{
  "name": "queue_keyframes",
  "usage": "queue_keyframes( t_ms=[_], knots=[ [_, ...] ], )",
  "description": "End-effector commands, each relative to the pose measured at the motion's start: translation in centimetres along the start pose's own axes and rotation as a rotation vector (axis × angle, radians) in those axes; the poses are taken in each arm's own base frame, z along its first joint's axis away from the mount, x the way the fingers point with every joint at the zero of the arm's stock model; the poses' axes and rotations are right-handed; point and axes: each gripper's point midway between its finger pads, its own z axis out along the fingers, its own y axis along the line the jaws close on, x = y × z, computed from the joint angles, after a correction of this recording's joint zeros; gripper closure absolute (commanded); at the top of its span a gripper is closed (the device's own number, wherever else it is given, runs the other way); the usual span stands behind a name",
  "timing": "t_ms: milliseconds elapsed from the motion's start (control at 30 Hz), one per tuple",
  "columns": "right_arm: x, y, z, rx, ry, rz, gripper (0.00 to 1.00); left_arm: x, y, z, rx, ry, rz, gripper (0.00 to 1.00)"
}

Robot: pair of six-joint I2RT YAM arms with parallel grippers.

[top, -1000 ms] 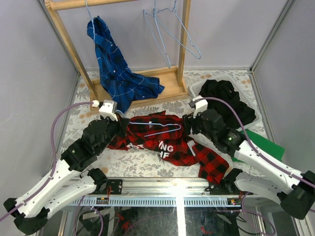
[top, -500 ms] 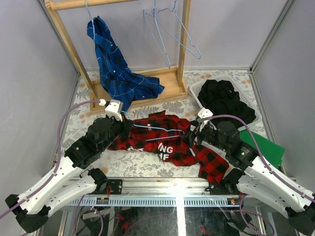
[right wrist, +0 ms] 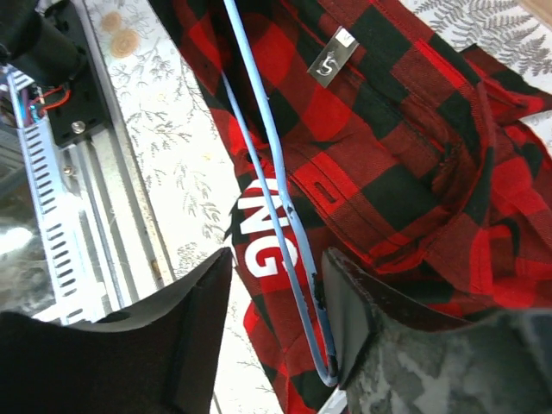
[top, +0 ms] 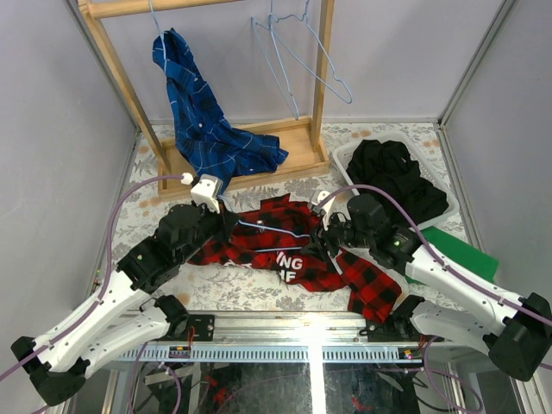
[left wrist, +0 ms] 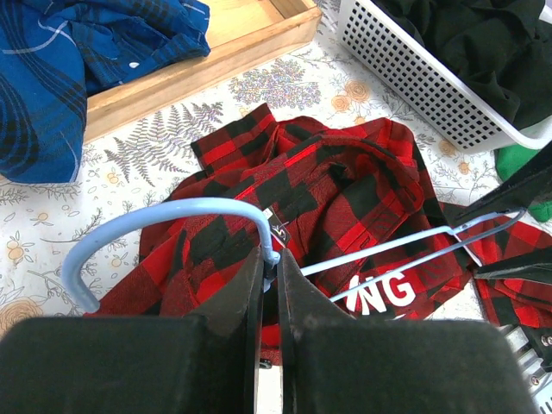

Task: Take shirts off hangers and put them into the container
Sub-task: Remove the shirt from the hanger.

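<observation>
Left claw (left wrist: 269,255) is pressed tight on the neck of a light-blue hanger (left wrist: 172,205), just under the hook. That grip looks meant to anchor the wire while the cloth is worked away from it. Right claw (right wrist: 278,259) stands spread, its fingers straddling the far corner of that same hanger. The wire runs close along one finger, but nothing there is pinched as far as I can tell.

Between the two arms the red-and-black plaid shirt (left wrist: 345,185) lies crumpled on the bench (left wrist: 285,86), collar open and label up. The hanger's triangle is held in the air above it, and whether any wire is threaded through a sleeve I cannot tell. Held at both ends, the hanger could probably be lifted clear without dragging the shirt.

Just past the right arm sits the white container (left wrist: 414,78), already holding black shirts (top: 392,177) — a short carry for the red one.

Farthest back, the blue plaid shirt (top: 194,121) hangs from the wooden rack (top: 121,78), its tail pooled on the rack's base. Empty hangers (top: 312,65) dangle by the right post.
</observation>
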Motion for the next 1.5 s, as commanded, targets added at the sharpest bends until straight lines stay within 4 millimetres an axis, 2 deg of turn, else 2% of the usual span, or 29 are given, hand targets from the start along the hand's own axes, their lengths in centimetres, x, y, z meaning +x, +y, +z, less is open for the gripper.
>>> queue_keyframes(
  t_ms=[0, 133, 267, 367, 433, 467, 533, 667, 733, 900, 1200, 1300, 1467],
  knots=[
    [-2.6, 1.2, -0.3, -0.064, -0.062, -0.018, 0.53, -2.0, -0.6, -0.5, 0.029, -0.054, 0.019, 1.00],
    [-2.5, 1.2, -0.3, -0.069, -0.053, -0.012, 0.71, -2.0, -0.2, -0.6, 0.011, -0.056, 0.027, 1.00],
    [-2.5, 1.5, -0.4, -0.083, -0.049, -0.017, 0.87, -1.7, 1.0, -0.7, -0.049, -0.053, 0.037, 1.00],
    [-2.8, 1.9, -0.5, -0.105, -0.061, -0.020, 0.98, -1.8, 1.2, -0.7, -0.064, -0.060, 0.028, 1.00],
    [-3.0, 2.1, -0.6, -0.113, -0.070, -0.020, 1.00, -1.9, 1.3, -0.8, -0.073, -0.066, 0.020, 0.96],
    [-3.1, 2.2, -0.7, -0.113, -0.074, -0.019, 1.00, -1.9, 1.4, -0.8, -0.078, -0.066, 0.015, 0.89],
    [-3.2, 2.2, -0.9, -0.110, -0.077, -0.018, 1.00, -1.9, 1.7, -0.8, -0.096, -0.067, -0.001, 0.64],
    [-3.6, 1.7, -1.5, -0.062, -0.085, -0.015, 1.00, -1.6, 2.1, -1.1, -0.119, -0.055, -0.004, 0.31],
    [-3.8, 0.6, -1.8, 0.011, -0.092, -0.007, 1.00, -1.6, 2.5, -1.2, -0.144, -0.059, -0.014, 0.22],
    [-3.6, -1.4, -2.5, 0.143, -0.091, 0.001, 1.00, -1.5, 2.9, -1.4, -0.162, -0.068, -0.028, 0.11],
    [-4.2, -0.9, -2.5, 0.112, -0.112, 0.001, 1.00, 2.1, 5.1, 1.4, -0.313, 0.066, -0.023, 0.11],
    [-4.3, -0.8, -2.6, 0.112, -0.124, -0.003, 1.00, 3.3, 5.6, 2.5, -0.361, 0.095, -0.047, 0.18],
    [-4.4, -0.9, -3.1, 0.130, -0.133, -0.008, 1.00, 3.7, 7.1, 3.1, -0.461, 0.071, -0.082, 0.28]
  ],
)
